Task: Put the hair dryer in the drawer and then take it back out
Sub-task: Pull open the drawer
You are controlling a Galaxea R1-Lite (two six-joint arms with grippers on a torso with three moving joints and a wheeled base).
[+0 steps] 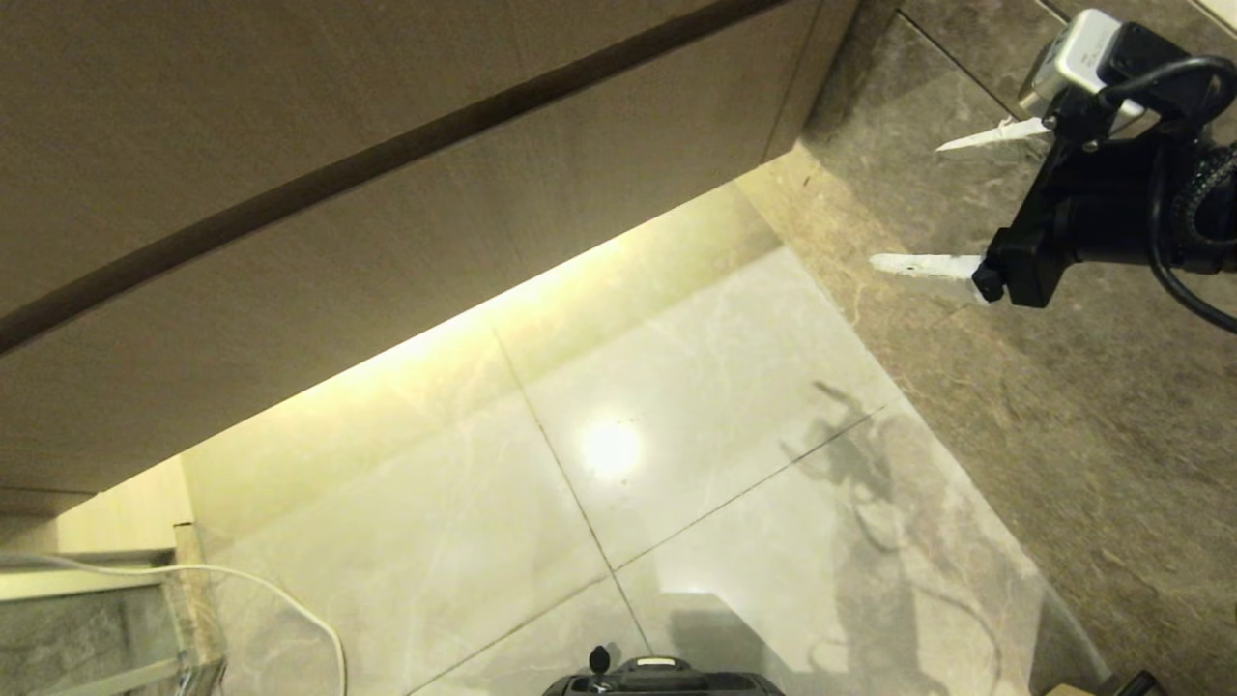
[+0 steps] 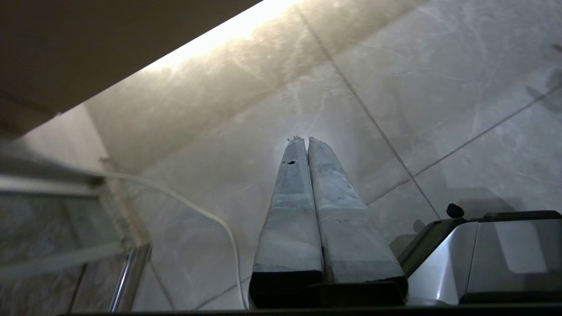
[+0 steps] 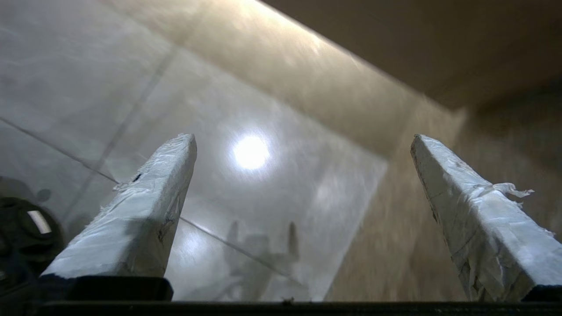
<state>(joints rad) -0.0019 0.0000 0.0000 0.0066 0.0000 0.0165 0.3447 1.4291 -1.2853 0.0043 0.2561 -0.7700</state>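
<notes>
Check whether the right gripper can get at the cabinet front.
Probably yes: the right gripper, open, hangs off the cabinet front's right end with only floor between. No handle shows.

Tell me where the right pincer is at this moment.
The right pincer, its white-taped fingers spread wide and empty, sits at the head view's upper right over the dark grey stone floor, just right of the wood-grain cabinet's corner.
</notes>
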